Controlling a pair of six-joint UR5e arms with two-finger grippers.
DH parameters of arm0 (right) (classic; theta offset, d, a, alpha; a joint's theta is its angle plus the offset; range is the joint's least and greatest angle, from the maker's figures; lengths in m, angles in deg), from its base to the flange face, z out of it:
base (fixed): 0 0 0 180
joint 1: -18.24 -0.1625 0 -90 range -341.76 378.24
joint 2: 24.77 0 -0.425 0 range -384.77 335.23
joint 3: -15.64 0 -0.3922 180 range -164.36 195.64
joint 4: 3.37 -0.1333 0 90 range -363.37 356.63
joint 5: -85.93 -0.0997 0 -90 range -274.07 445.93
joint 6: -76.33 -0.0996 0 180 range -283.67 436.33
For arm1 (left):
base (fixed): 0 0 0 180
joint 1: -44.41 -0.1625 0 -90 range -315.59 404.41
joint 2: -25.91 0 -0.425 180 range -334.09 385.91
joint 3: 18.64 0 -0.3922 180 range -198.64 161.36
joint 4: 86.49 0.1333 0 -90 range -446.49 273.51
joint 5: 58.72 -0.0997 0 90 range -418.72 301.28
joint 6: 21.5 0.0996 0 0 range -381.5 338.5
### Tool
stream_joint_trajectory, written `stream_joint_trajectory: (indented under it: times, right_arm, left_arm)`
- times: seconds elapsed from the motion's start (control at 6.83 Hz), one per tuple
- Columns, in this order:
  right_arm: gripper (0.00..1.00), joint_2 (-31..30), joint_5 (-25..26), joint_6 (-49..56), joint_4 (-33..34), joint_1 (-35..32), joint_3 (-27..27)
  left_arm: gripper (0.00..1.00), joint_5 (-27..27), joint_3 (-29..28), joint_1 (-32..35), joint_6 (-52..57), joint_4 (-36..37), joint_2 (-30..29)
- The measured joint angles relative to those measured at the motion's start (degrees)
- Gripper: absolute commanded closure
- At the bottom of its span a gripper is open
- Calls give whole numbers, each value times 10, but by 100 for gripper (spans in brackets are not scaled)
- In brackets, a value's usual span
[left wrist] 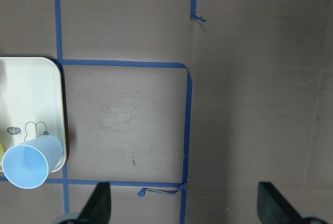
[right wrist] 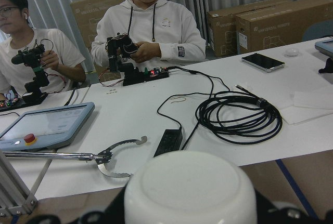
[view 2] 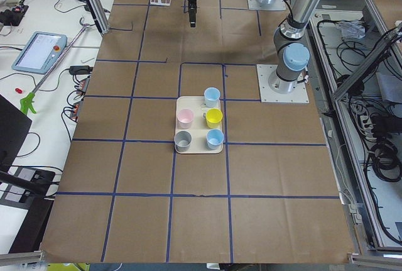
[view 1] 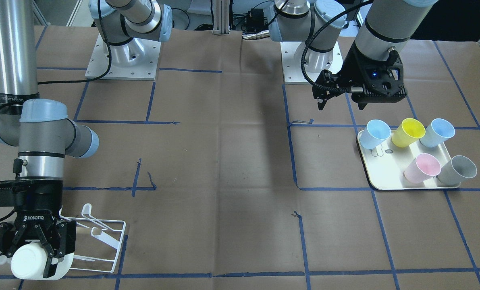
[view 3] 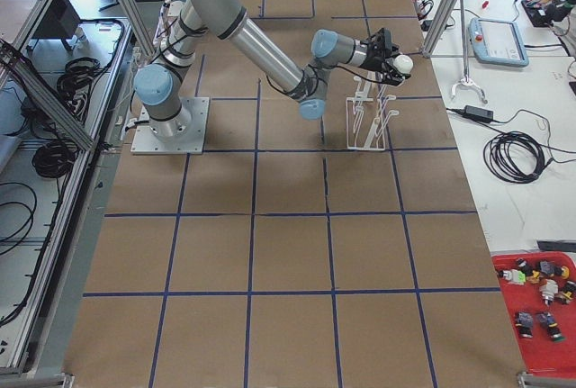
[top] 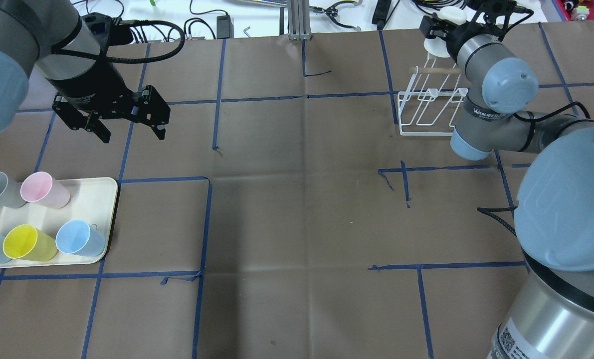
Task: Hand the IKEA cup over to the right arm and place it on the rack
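Observation:
My right gripper (view 1: pixel 32 245) is shut on a white cup (view 1: pixel 29 262), held on its side with its base towards the operators. The cup fills the bottom of the right wrist view (right wrist: pixel 190 187). It hangs at the far end of the white wire rack (view 1: pixel 102 241), seen from overhead (top: pixel 429 109) with the cup (top: pixel 450 15) beyond the wooden rod. I cannot tell whether the cup touches a prong. My left gripper (view 1: pixel 340 104) is open and empty, hovering above the table beside the tray; its fingertips (left wrist: pixel 101 203) show in the left wrist view.
A cream tray (view 1: pixel 385 177) on my left side holds two light blue cups (view 1: pixel 376 134), a yellow cup (view 1: pixel 409 132), a pink cup (view 1: pixel 423 168) and a grey cup (view 1: pixel 459 169). Blue tape lines cross the brown table. Operators, cables and a pendant lie beyond the far edge.

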Motion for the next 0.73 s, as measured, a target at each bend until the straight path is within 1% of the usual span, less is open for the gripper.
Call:
stream_joint_trajectory:
  times: [0.15, 0.44, 0.59, 0.73]
  right_arm:
    - [90, 3, 5, 0, 0, -1, 0]
    - [89, 8, 13, 0, -1, -5, 4]
    - [81, 10, 19, 0, -1, -9, 6]
    - [37, 11, 26, 1, -2, -13, 10]
  left_arm:
    - [0, 0, 2, -20, 31, 1, 3]
    - [1, -1, 27, -104, 119, -1, 24]
    - [1, -1, 58, -155, 175, 0, 45]
    - [1, 0, 95, -202, 223, 4, 67]
